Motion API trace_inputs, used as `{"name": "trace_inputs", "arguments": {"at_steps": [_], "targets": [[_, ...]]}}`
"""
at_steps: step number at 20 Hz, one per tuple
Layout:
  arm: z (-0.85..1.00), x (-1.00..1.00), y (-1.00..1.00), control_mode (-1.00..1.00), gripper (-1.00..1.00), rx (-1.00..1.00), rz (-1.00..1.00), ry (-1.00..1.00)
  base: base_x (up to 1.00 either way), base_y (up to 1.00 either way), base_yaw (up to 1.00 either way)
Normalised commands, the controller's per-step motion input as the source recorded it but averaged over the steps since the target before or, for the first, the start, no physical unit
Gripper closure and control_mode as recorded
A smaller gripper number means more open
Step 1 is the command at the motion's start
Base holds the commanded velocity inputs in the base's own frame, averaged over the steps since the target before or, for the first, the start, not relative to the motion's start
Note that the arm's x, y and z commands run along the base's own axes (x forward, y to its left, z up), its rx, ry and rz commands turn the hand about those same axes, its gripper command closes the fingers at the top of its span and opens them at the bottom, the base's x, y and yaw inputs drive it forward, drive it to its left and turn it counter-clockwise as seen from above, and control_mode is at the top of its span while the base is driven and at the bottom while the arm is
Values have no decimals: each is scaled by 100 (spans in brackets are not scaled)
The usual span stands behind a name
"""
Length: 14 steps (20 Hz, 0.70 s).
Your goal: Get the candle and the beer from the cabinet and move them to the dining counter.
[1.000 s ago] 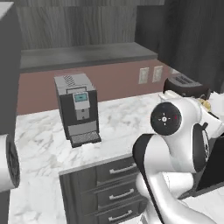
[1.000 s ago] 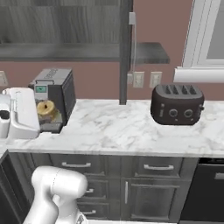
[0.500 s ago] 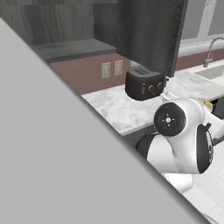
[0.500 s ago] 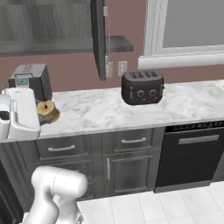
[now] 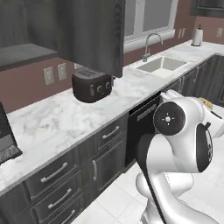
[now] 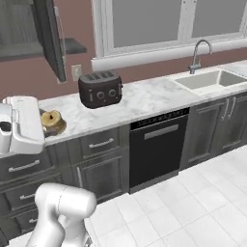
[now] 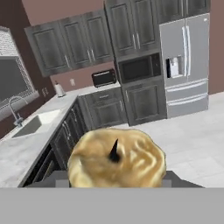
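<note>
Long marble surface [image 6: 144, 99] along back wall, dark base cabinets w/ drawers below, black dishwasher [image 6: 157, 147] under it btwn drawers & sink. Sink [image 6: 217, 79] set into surface at far end, chrome faucet [image 6: 200, 53] behind it, window above. Dark wood-grain wall cabinet [image 5: 94, 33] hangs above toaster, door [image 6: 50, 36] swung open in right base view; interior not readable. Black toaster [image 5: 92, 84] sits on surface near wall, just below cabinet. White arm fills lower right of left base view, lower left of right base view. In hand view: steel fridge [image 7: 186, 63] far across room, built-in microwave [image 7: 140, 68] beside it, white floor tiles btwn. Hand [image 7: 116, 177] seen close to lens, pinching candle [image 7: 117, 161]: pale-yellow stubby lump w/ dark wick on top, sits btwn fingers right at bottom of hand view, finger tips mostly hidden behind it. Same candle shows as small yellowish blob [image 6: 52, 120] next to white wrist housing in right base view, over the surface edge left of toaster.
</note>
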Motion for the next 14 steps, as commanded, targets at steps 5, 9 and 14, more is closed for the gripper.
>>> {"name": "trace_inputs", "arguments": {"at_steps": [5, 9, 14], "targets": [[0, 0, 0, 100, 100, 0, 0, 0, -4, -27, -56], [0, 0, 0, 100, 100, 0, 0, 0, 14, -29, -51], [0, 0, 0, 100, 100, 0, 0, 0, 43, -24, -47]]}}
